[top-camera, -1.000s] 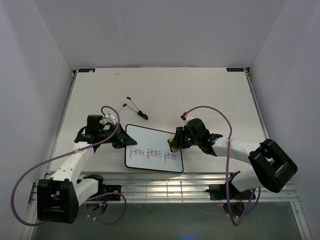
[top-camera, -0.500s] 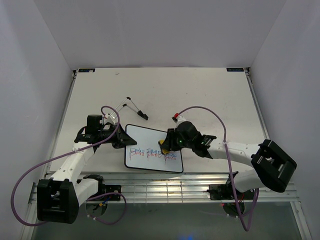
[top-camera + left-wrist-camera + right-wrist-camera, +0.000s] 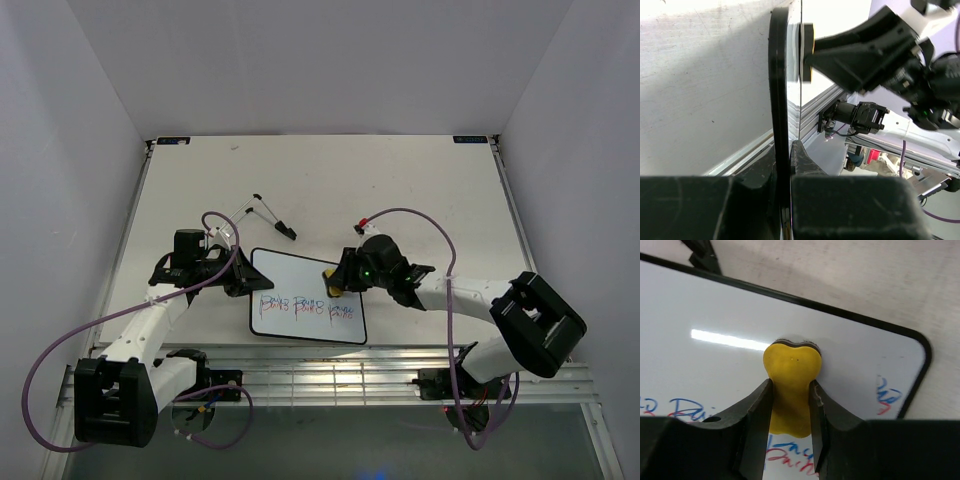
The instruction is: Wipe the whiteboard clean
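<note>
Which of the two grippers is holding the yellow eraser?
The right gripper: it pinches the yellow eraser over the whiteboard. The left gripper clamps the whiteboard's left edge instead.

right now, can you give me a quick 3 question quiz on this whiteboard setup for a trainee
1. True or false: the left gripper is shut on the edge of the whiteboard.
2. What is the right gripper holding against the board? A) a marker B) the yellow eraser C) nothing
3. Fill in the blank: the handwriting on the board is in red and ____.

Key: 1 true; 2 B; 3 blue
</note>
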`<control>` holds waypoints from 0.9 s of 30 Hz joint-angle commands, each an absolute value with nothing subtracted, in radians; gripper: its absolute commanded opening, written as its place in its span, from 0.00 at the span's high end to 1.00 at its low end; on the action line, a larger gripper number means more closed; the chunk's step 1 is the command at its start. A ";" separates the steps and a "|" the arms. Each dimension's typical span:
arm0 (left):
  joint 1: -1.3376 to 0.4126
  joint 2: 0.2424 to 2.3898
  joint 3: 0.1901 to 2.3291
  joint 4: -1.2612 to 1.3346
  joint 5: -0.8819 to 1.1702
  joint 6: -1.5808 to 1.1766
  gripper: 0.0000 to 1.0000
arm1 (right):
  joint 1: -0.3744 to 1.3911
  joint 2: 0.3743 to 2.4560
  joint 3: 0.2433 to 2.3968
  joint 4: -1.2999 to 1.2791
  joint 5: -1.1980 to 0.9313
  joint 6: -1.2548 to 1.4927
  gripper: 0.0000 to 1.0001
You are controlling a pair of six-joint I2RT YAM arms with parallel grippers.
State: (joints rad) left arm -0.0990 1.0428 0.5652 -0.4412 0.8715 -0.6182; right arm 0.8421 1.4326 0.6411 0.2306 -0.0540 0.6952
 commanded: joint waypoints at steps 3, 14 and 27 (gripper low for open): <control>-0.106 1.020 0.581 -0.403 0.845 -0.557 1.00 | 0.685 1.471 0.458 0.237 -0.110 0.614 0.74; -0.106 1.023 0.580 -0.402 0.847 -0.557 1.00 | 0.520 1.582 0.457 0.215 -0.270 0.465 0.75; -0.106 1.032 0.580 -0.396 0.851 -0.557 1.00 | 0.621 1.588 0.646 0.211 -0.498 0.486 0.76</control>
